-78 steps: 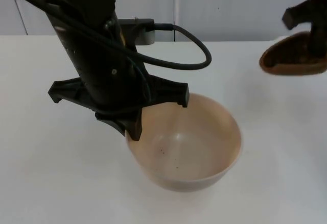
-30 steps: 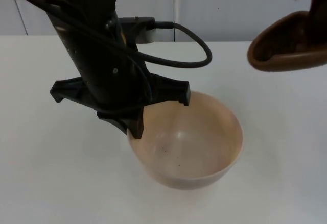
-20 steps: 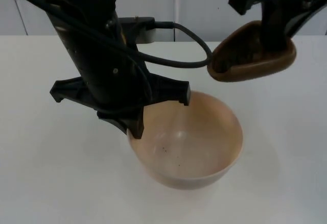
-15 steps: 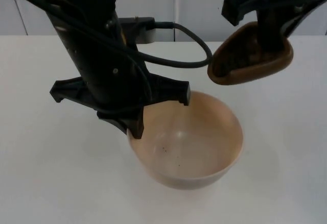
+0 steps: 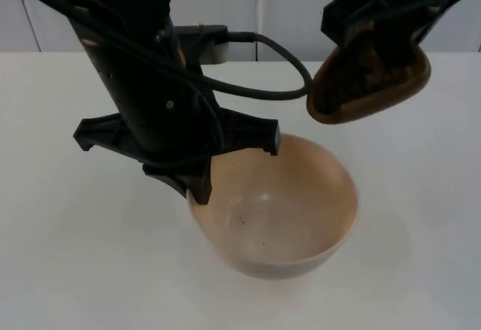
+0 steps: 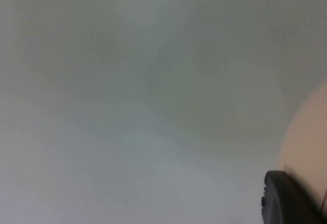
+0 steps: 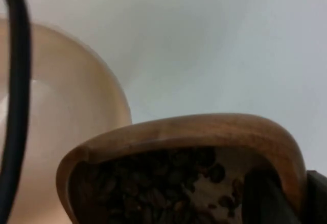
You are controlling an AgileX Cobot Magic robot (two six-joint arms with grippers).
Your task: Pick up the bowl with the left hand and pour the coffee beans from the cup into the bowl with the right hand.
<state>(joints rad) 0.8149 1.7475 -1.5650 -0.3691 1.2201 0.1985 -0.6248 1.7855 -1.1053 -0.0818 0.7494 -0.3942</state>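
Note:
A beige bowl (image 5: 285,210) hangs tilted over the white table (image 5: 68,255), with my left gripper (image 5: 198,189) shut on its near-left rim. Only a few dark specks lie inside it. In the left wrist view the bowl's outer wall (image 6: 306,142) stands beside one black fingertip (image 6: 286,203). My right gripper (image 5: 387,44) is shut on a brown wooden cup (image 5: 368,78) that hovers above and beyond the bowl's far right rim, mouth tipped toward the bowl. The right wrist view shows coffee beans (image 7: 153,188) still in the cup (image 7: 204,127), with the bowl (image 7: 66,112) at the left.
The grey partition wall (image 5: 301,7) closes off the table at the back. White table surface lies open at the front left and at the right (image 5: 428,195), where the bowl's shadow falls.
My right gripper has carried the cup from the right edge leftward to just past the bowl's far rim and tipped it further. The left arm and bowl have barely moved.

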